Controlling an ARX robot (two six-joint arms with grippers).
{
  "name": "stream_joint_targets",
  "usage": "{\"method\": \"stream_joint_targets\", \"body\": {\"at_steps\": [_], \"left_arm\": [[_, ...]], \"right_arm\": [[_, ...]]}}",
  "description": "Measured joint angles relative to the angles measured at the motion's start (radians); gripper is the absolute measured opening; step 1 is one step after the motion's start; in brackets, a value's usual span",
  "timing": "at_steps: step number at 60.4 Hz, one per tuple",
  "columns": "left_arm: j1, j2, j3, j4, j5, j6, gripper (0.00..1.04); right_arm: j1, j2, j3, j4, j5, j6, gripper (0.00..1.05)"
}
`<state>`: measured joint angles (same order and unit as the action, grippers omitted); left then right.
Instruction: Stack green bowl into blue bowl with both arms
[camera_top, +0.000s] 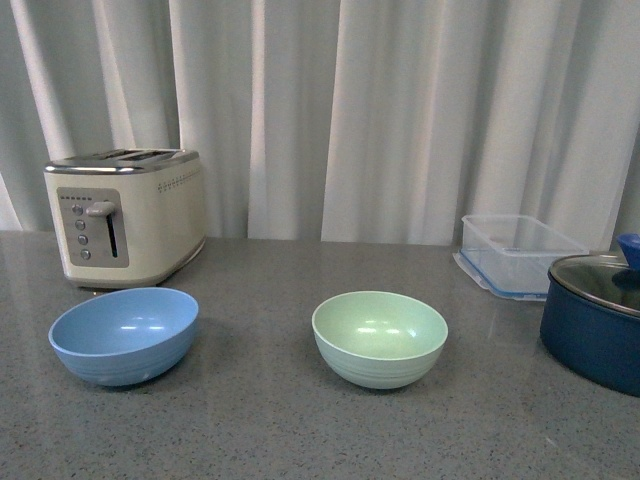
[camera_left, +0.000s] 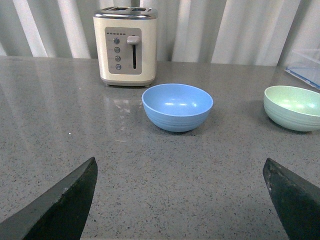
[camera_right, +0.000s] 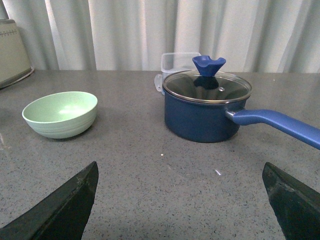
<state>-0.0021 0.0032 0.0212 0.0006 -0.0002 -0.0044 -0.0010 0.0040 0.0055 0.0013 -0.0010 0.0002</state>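
Note:
The pale green bowl (camera_top: 380, 338) sits upright and empty on the grey counter, right of centre. The light blue bowl (camera_top: 124, 335) sits upright and empty to its left, well apart from it. Neither arm shows in the front view. In the left wrist view the blue bowl (camera_left: 177, 106) lies ahead and the green bowl (camera_left: 293, 107) off to the side; my left gripper (camera_left: 180, 172) is open and empty over bare counter, short of both. In the right wrist view the green bowl (camera_right: 60, 114) lies off to the left; my right gripper (camera_right: 180, 172) is open and empty.
A cream toaster (camera_top: 125, 213) stands behind the blue bowl. A clear plastic container (camera_top: 517, 252) sits at the back right. A dark blue lidded pot (camera_top: 597, 318) stands at the right edge; its long handle (camera_right: 280, 125) sticks out sideways in the right wrist view. White curtains hang behind.

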Motion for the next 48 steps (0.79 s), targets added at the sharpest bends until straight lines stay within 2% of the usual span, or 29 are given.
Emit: {"method": "stream_joint_targets", "body": {"at_steps": [20,25,28,29,33,48], "left_arm": [[0.0,0.0,0.0,0.0,-0.002,0.0,0.98],[-0.072,0.177,0.113,-0.264,-0.286,-0.124,0.98],[-0.074,0.315,0.176,-0.355,-0.393,-0.196,0.98],[-0.07,0.339,0.184,-0.358,-0.402,-0.206,0.98],[-0.031,0.454,0.224,-0.338,-0.385,-0.247,0.98],[0.102,0.843,0.455,-0.079,-0.195,-0.242,0.98]], "right_arm": [[0.0,0.0,0.0,0.0,0.0,0.0,0.95],[0.0,0.0,0.0,0.0,0.0,0.0,0.95],[0.0,0.0,0.0,0.0,0.0,0.0,0.95],[0.0,0.0,0.0,0.0,0.0,0.0,0.95],[0.0,0.0,0.0,0.0,0.0,0.0,0.95],[0.0,0.0,0.0,0.0,0.0,0.0,0.95]]}}
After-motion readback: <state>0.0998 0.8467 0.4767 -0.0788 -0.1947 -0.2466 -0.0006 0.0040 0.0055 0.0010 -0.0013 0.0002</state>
